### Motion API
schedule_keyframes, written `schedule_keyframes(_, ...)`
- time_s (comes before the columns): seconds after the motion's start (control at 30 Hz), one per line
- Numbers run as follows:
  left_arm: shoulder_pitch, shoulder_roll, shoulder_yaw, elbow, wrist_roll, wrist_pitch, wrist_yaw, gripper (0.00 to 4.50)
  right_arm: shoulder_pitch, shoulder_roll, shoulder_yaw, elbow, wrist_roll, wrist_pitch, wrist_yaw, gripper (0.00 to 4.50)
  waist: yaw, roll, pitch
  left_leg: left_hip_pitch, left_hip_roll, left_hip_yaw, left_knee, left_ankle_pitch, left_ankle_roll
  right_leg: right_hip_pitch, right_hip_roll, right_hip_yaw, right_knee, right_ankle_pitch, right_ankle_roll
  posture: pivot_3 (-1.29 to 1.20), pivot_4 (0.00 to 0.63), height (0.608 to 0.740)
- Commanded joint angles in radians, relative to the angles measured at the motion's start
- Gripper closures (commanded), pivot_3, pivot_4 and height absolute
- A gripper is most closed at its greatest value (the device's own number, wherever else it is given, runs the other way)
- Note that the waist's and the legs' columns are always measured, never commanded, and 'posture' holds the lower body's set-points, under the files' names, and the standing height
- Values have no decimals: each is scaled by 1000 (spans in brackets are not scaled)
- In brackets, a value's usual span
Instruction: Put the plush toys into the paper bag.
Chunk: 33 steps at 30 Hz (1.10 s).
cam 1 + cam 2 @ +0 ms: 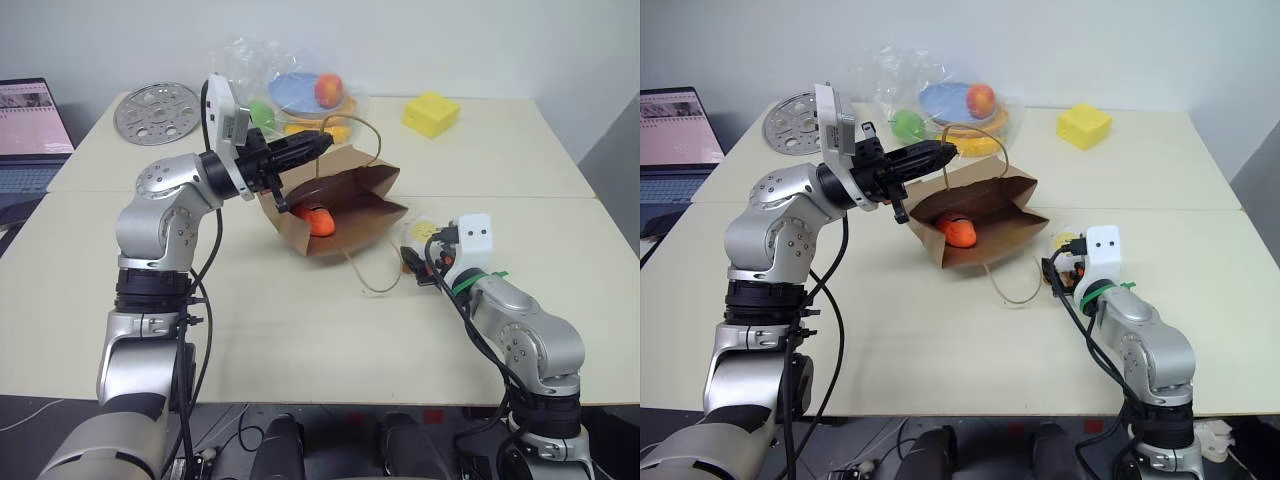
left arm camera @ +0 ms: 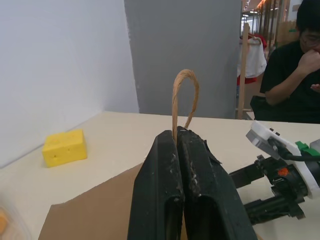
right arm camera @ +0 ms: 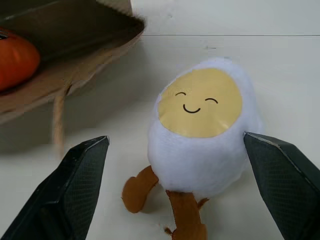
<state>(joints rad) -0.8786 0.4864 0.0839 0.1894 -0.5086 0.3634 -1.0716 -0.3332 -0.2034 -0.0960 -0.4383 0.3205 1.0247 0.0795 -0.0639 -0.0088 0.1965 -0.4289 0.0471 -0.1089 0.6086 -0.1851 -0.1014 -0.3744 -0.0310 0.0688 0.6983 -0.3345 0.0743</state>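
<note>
At frame centre, the left gripper point(image 1: 318, 143) is pinching a cord handle point(image 2: 184, 95) of the paper bag point(image 1: 345, 215), which is holding the carrot toy point(image 1: 320, 222). Lower right on the desk point(image 1: 300, 340), the right gripper point(image 3: 185, 187) is spreading wide around the egg toy point(image 3: 202, 135).

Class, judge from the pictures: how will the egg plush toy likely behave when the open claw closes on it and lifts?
The egg plush toy looks soft and fuzzy, so it will probably squash between the right claw rather than slip. Its thin brown legs will likely dangle. It seems light, and its rounded body may tip if nudged.

L pincer point(image 1: 940, 152) pinching paper bag point(image 1: 985, 215) handle | carrot point(image 1: 959, 230) inside | R pincer point(image 1: 1058, 268) by egg point(image 1: 1064, 243)
</note>
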Motion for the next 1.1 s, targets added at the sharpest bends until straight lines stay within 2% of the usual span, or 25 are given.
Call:
schedule_keyframes(0.03, -19, 9, 14, -23, -8, -14, 0, 4500, -8, -8, -1, 20, -21, -33, -2, 37, 5, 0, 0, 0, 0, 0, 0, 0, 0, 0, 0, 0, 0, 0, 0, 0, 150, 740)
schedule_keyframes(0.07, -18, 9, 14, -24, -7, -14, 1, 4500, -9, -15, 3, 31, -31, -44, 0, 37, 5, 0, 0, 0, 0, 0, 0, 0, 0, 0, 0, 0, 0, 0, 0, 0, 150, 740)
schedule_keyframes(0.17, -18, 9, 14, -26, -7, -13, 3, 4500, -5, -51, 21, 52, -67, -76, 13, 680, 6, 0, 0, 0, 0, 0, 0, 0, 0, 0, 0, 0, 0, 0, 0, 0, 150, 740)
schedule_keyframes(0.5, -15, 11, 12, -29, -8, -11, 6, 4500, 21, -133, 6, 23, -91, -168, 79, 4355, 7, 0, 0, 0, 0, 0, 0, 0, 0, 0, 0, 0, 0, 0, 0, 0, 150, 740)
schedule_keyframes(0.57, -16, 12, 11, -26, -5, -13, 4, 4500, 17, -147, -23, -3, -38, -180, 137, 4475, 7, 0, 0, 0, 0, 0, 0, 0, 0, 0, 0, 0, 0, 0, 0, 0, 150, 740)
schedule_keyframes(0.67, -18, 14, 12, -21, -6, -13, 1, 4500, 22, -236, -34, -44, 0, -187, 244, 4475, 7, 0, 0, 0, 0, 0, 0, 0, 0, 0, 0, 0, 0, 0, 0, 0, 150, 740)
schedule_keyframes(0.77, -23, 14, 9, -7, -1, -20, -5, 4500, -7, -374, -129, -132, 180, -108, 429, 4475, 8, 0, 0, 0, 0, 0, 0, 0, 0, 0, 0, 0, 0, 0, 0, 0, 150, 740)
schedule_keyframes(0.9, -30, 11, 8, 0, 2, -21, -8, 4500, -32, -477, -149, -213, 368, -2, 546, 4475, 8, 0, 0, 0, 0, 0, 0, 0, 0, 1, 0, -1, -1, 0, 0, 0, 150, 740)
schedule_keyframes(0.97, -31, 10, 8, -1, 2, -21, -11, 4500, -46, -489, -127, -232, 410, 24, 549, 4475, 6, 0, 0, 1, 0, 0, 0, 0, 0, 1, 0, 0, -1, 0, 0, 0, 150, 740)
schedule_keyframes(1.1, -34, 2, 5, -4, 1, -17, -8, 4500, -128, -401, -24, -204, 395, 33, 453, 4475, 5, 0, 0, 1, 0, 0, 1, 0, 0, 1, 0, 0, 0, 0, 0, 0, 150, 740)
